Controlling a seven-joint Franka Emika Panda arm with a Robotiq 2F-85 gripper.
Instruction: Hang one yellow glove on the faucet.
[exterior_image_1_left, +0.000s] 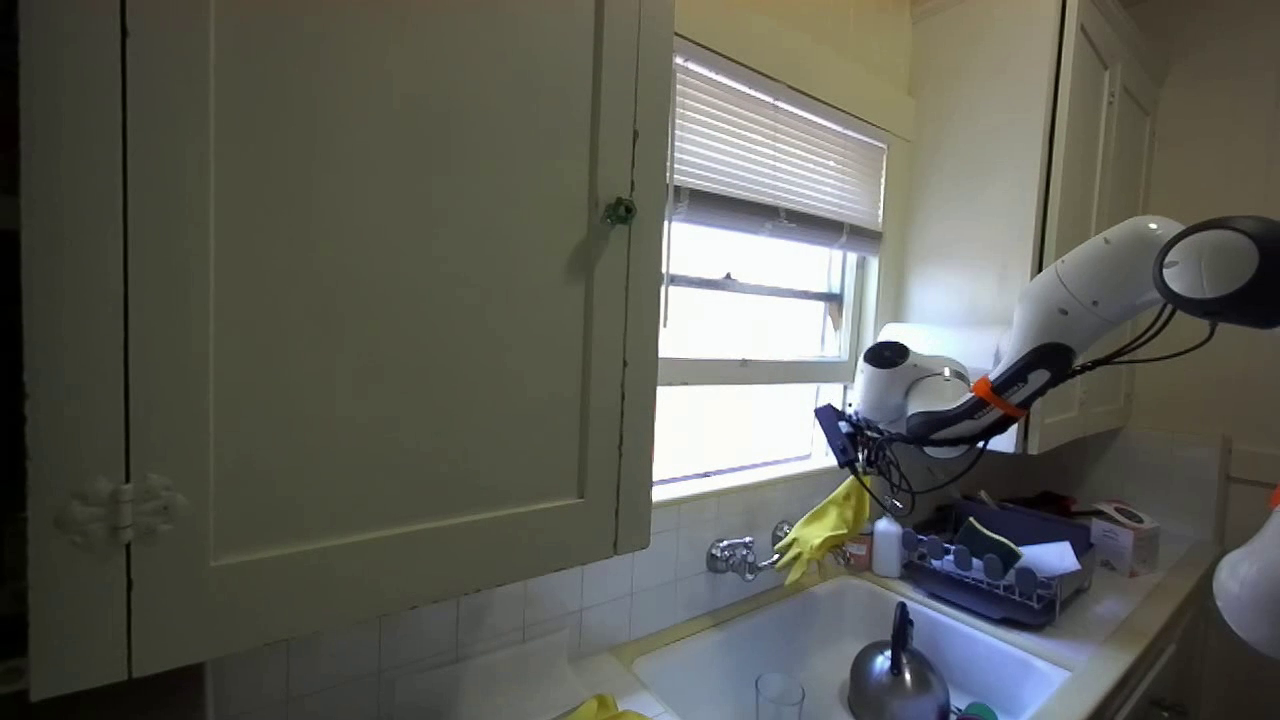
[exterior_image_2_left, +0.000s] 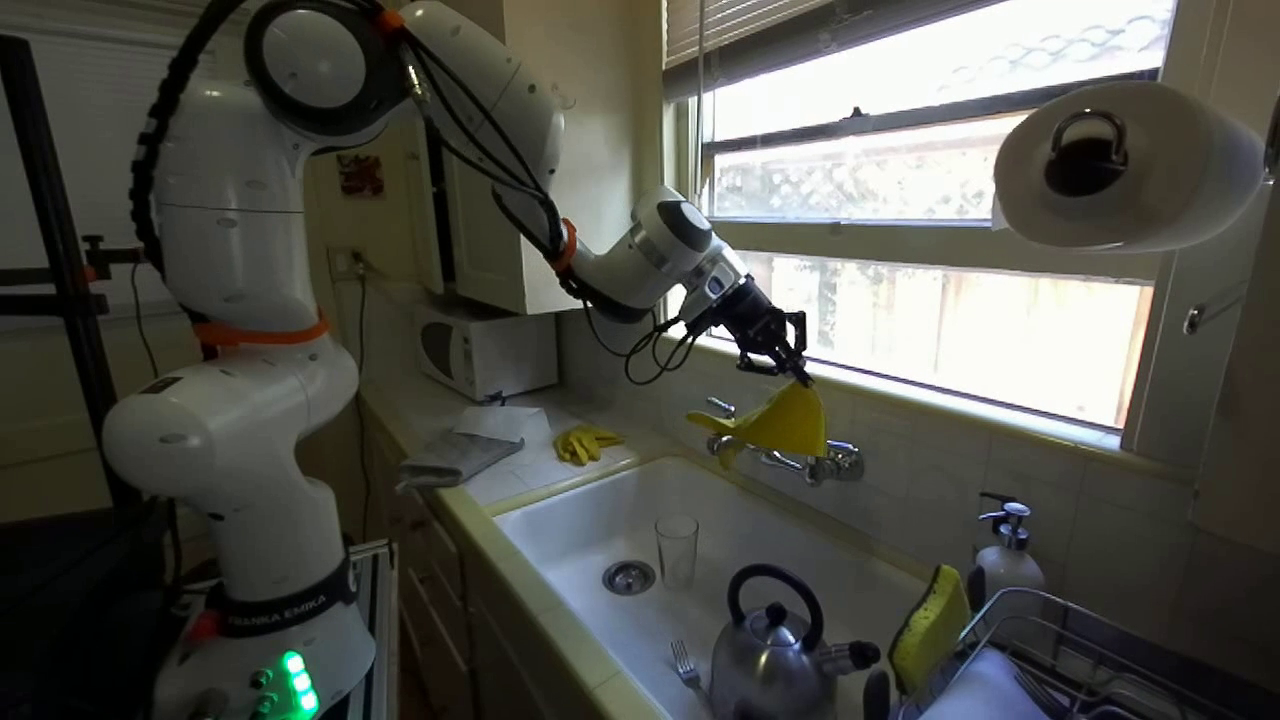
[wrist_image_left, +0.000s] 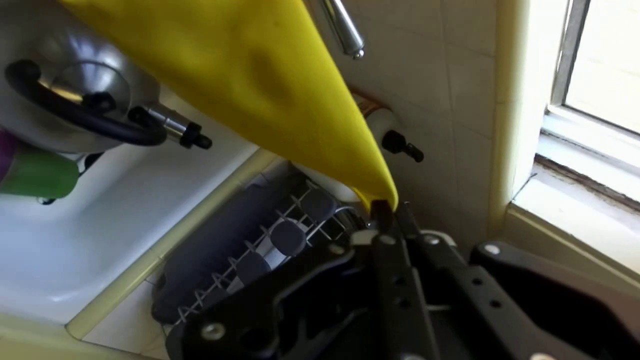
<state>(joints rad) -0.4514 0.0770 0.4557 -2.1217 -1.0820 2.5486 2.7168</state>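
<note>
Gripper (wrist_image_left: 394, 214), pinched together on 1 yellow glove (wrist_image_left: 260, 95), is probably at hanging step and next should drape it over faucet (exterior_image_2_left: 832, 465)

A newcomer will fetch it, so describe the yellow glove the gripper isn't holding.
Find the white microwave on the counter. Between it and the sink sits the spare yellow glove. It lies crumpled, while the held yellow glove hangs from the gripper.
</note>
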